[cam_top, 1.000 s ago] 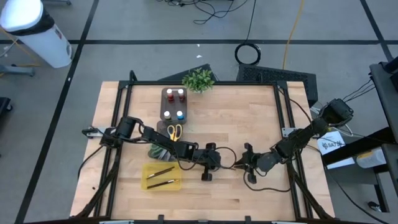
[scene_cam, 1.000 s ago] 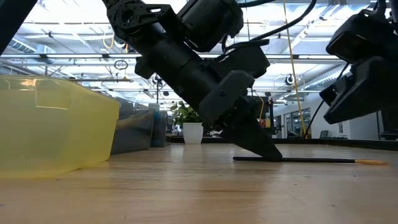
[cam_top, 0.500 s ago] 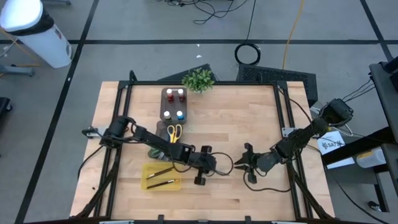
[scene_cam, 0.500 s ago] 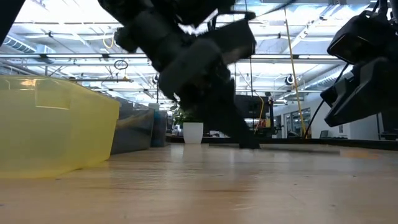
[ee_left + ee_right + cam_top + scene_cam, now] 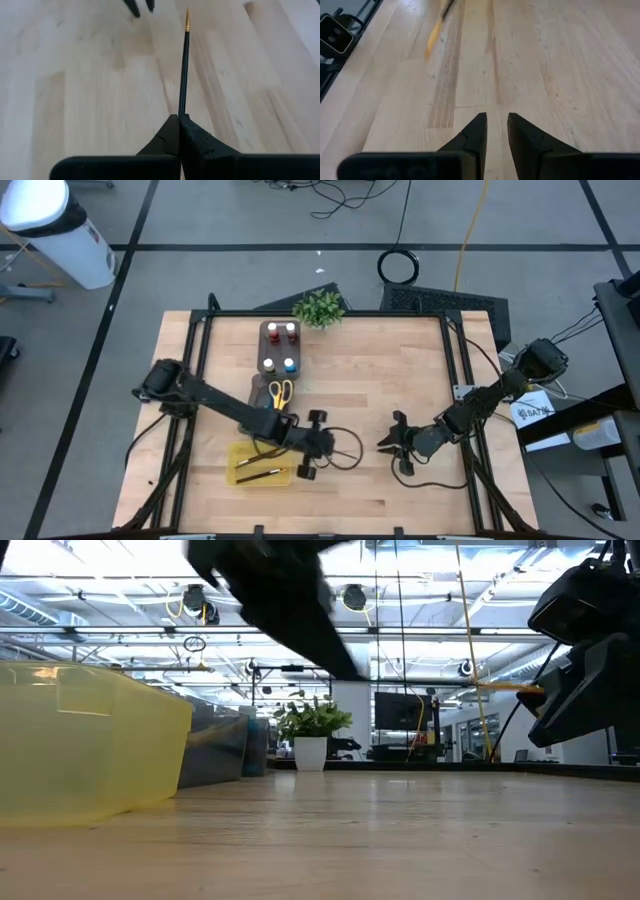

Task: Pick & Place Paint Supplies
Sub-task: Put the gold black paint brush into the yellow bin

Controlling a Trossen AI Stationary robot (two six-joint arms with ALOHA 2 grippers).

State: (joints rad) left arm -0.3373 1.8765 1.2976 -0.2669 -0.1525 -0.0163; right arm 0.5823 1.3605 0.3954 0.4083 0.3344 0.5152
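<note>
Yellow tray (image 5: 240, 452), left front of table (image 5: 400, 360), already holds 2 brushes (image 5: 262, 464). Behind it the grey organiser (image 5: 263, 348) carries 4 bottles (image 5: 280, 347) and the yellow-handled scissors (image 5: 281, 392). Left gripper (image 5: 318, 445), just right of the tray, fingers closed on a third brush (image 5: 183, 65): thin, dark, straight, gold tip pointing away from the wrist, lifted off the wood. Judgement: this brush looks like the last loose item; its drop into the tray is what remains. Right gripper (image 5: 392, 442), parked right of centre, fingers slightly apart, empty.
</note>
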